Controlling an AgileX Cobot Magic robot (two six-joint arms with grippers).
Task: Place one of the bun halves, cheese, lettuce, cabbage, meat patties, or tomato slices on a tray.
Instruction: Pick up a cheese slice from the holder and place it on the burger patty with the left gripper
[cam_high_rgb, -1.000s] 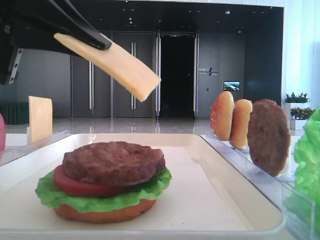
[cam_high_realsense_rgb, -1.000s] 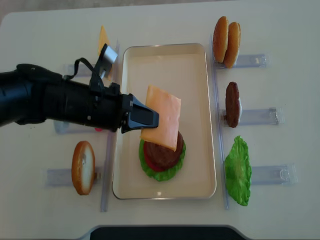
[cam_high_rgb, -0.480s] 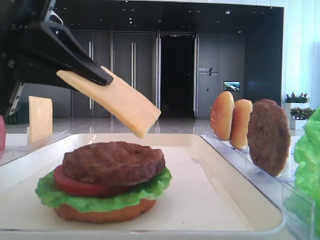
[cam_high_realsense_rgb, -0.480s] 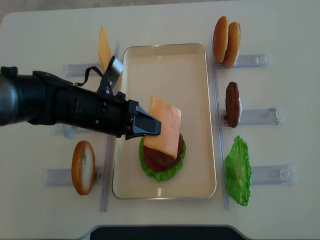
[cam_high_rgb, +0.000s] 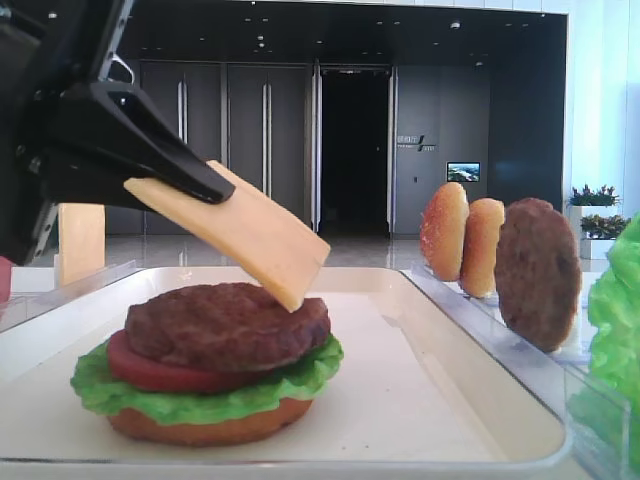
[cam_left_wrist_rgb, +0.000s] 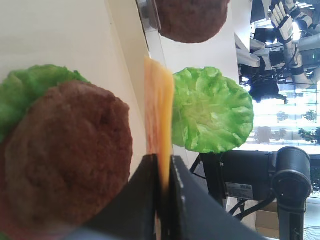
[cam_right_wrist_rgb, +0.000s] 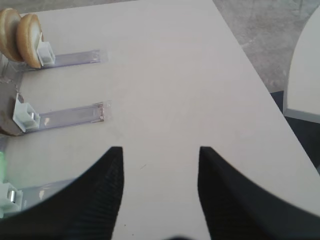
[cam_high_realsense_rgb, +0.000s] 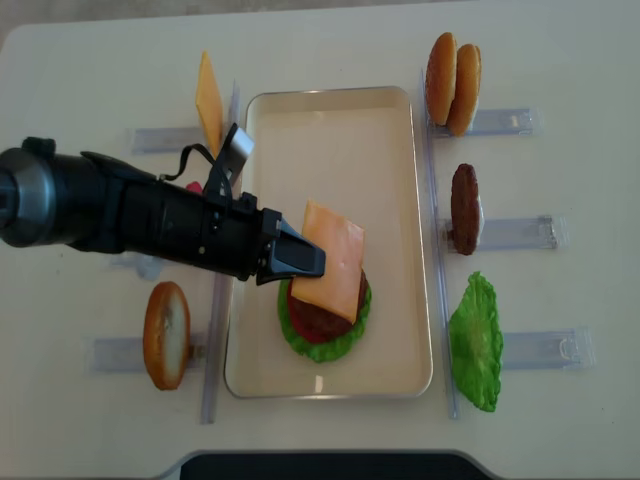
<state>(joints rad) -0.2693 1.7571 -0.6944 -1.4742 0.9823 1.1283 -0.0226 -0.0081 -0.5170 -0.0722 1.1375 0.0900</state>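
Observation:
My left gripper (cam_high_realsense_rgb: 300, 258) is shut on a pale orange cheese slice (cam_high_realsense_rgb: 335, 262), holding it by one edge. The cheese (cam_high_rgb: 250, 235) tilts down, and its low corner reaches the top of a brown meat patty (cam_high_rgb: 228, 325). That patty lies on a tomato slice (cam_high_rgb: 150, 372), lettuce (cam_high_rgb: 210, 402) and a bun half (cam_high_rgb: 210, 428) on the cream tray (cam_high_realsense_rgb: 330, 130). In the left wrist view the cheese (cam_left_wrist_rgb: 159, 115) stands edge-on between the shut jaws (cam_left_wrist_rgb: 162, 175), beside the patty (cam_left_wrist_rgb: 65, 160). My right gripper (cam_right_wrist_rgb: 160, 150) is open over bare table.
Clear racks flank the tray. On the left stand another cheese slice (cam_high_realsense_rgb: 208, 100) and a bun half (cam_high_realsense_rgb: 166, 335). On the right stand two bun halves (cam_high_realsense_rgb: 452, 70), a patty (cam_high_realsense_rgb: 465, 208) and a lettuce leaf (cam_high_realsense_rgb: 477, 340).
My left gripper has come down and forward with the cheese. The slice's low corner has dropped from well above the patty to its top.

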